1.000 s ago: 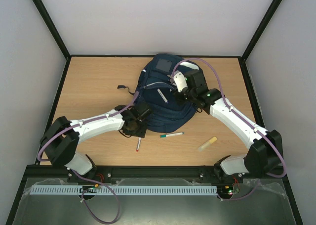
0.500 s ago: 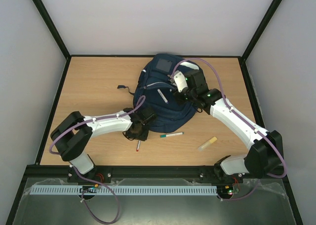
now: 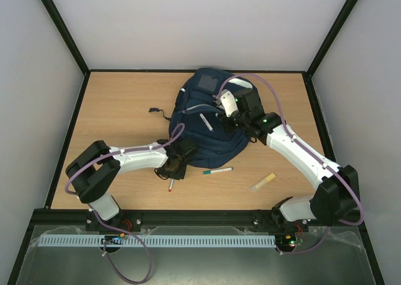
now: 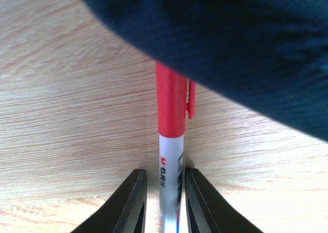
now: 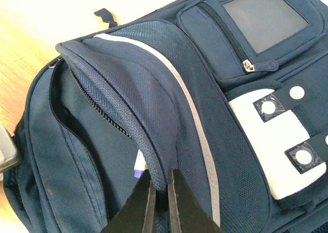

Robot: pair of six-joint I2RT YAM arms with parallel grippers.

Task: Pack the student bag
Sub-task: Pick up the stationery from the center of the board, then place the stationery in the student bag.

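Bag point(image 3: 207, 119) mid-tabletop point(image 3: 119, 109). My right hand point(image 5: 159, 202) pinching flap open. Left hand point(image 4: 161, 205) clamped on red pen point(image 4: 170, 156) beside bag. Green pen point(image 3: 217, 170), yellow thing point(image 3: 263, 181) near bag, unpacked.

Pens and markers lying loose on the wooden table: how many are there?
2: a red-capped white marker between the left end effector's fingers, and a green-capped white marker beside the navy-blue fabric backpack. Others may be hidden.

Navy student bag point(image 5: 154, 115) with grey stripe; red-capped white marker point(image 4: 170, 156).
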